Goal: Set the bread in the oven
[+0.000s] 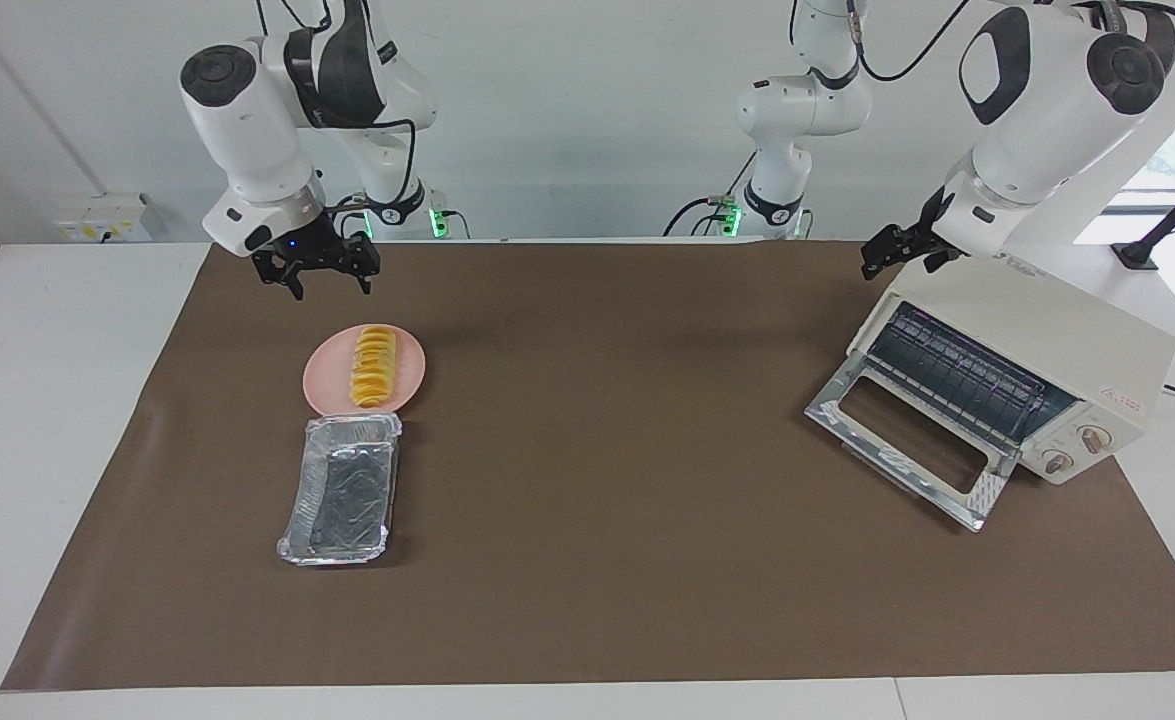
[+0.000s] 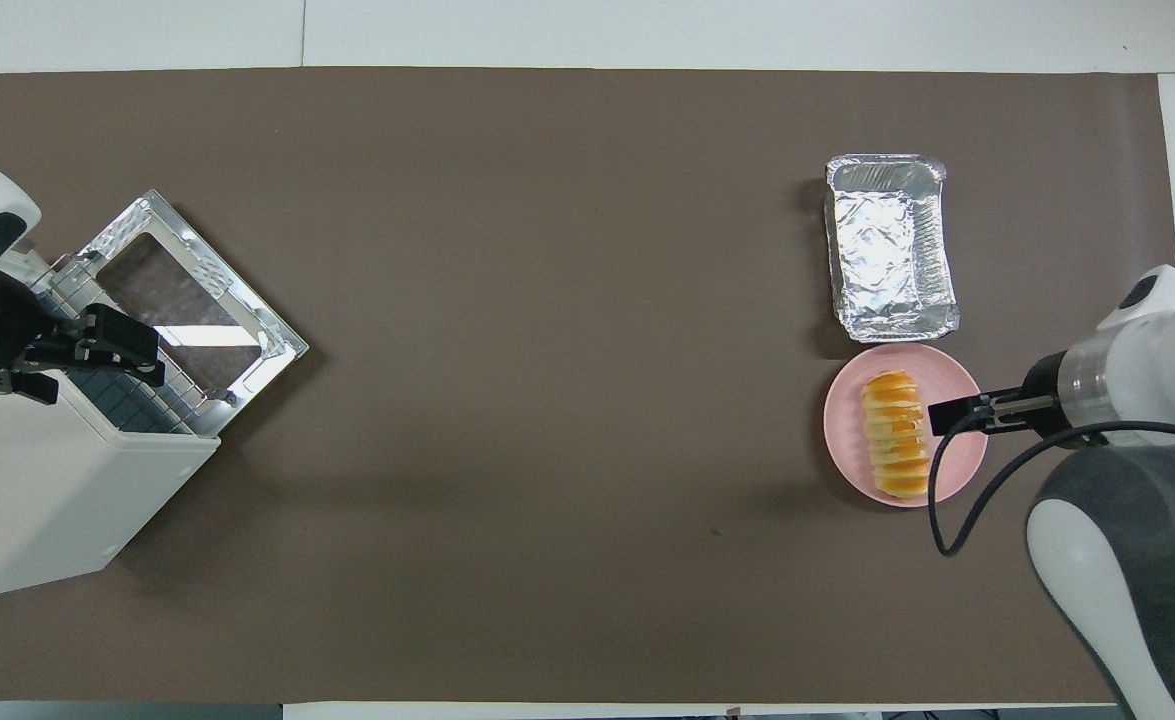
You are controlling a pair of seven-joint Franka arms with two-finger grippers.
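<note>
In the facing view, the bread (image 1: pixel 374 368) is seen lying on a round pink plate (image 1: pixel 326 385) at the right arm's end of the brown mat (image 1: pixel 597 500). A silver foil tray (image 1: pixel 342 487) is set just beside the plate, farther from the robots. The right gripper (image 1: pixel 324 280) is held up in the air, over the mat by the plate's nearer edge, and its fingers are spread apart with nothing between them. The oven (image 1: pixel 1097 350) is found at the left arm's end of the table, with its glass door (image 1: pixel 907 440) dropped down flat and the wire rack (image 1: pixel 967 375) shown inside. The left gripper (image 1: pixel 892 252) is held over the top of the oven; its fingers are spread apart. In the overhead view, the bread (image 2: pixel 895 434) is seen as one ridged loaf on the plate (image 2: pixel 957 470), with the tray (image 2: pixel 887 245) above it. The right gripper (image 2: pixel 947 414) is seen over the plate's edge, beside the bread. The left gripper (image 2: pixel 132 350) is seen over the open oven (image 2: pixel 47 500), and its fingers are seen apart here too.
</note>
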